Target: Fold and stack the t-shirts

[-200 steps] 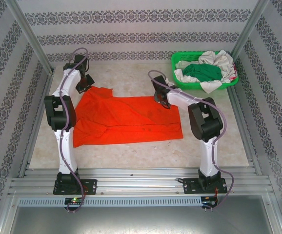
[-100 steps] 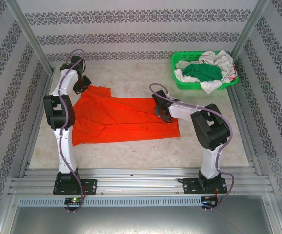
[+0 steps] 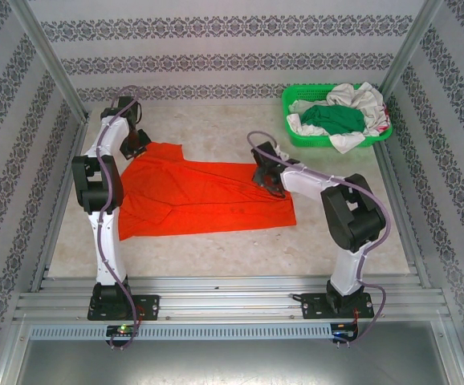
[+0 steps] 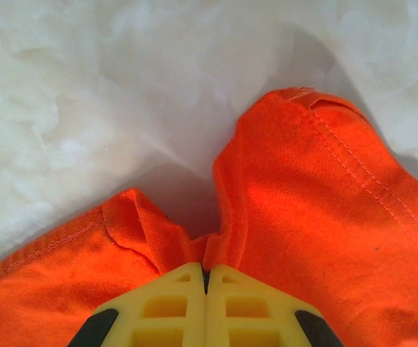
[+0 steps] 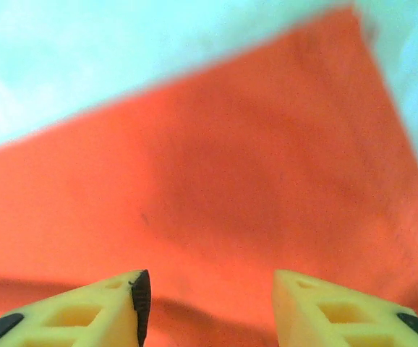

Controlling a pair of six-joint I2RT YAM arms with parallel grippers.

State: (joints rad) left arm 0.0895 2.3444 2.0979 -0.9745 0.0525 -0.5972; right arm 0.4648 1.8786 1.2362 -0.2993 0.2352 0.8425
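1. Two hands are working the orange t-shirt. It lies spread on the counter between the arms and is wrinkled along its near-left side.
2. Left hand: the fingers are pressed together on a pinch of the shirt at its far-left corner. The cloth puckers into the tips, and stitched hems run off to both sides. We judge that this corner grip gives a lifting point for the fold.
3. Right hand: the fingers are spread apart above the shirt's far-right part, with nothing between them. The wrist view is blurred, so we cannot tell whether the tips touch the cloth. We read the pose as lining up a matching grip.
4. A dark green t-shirt and a white t-shirt are heaped in the green basket at the far-right corner, well apart from the orange one. Neither hand is near them.
5. Progress, our judgement: early. The first shirt is not yet folded and no stack exists.
6. Next move calls for the right hand to close on the far edge, so that both corners rise together. The risk is that a one-sided pull skews the cloth.
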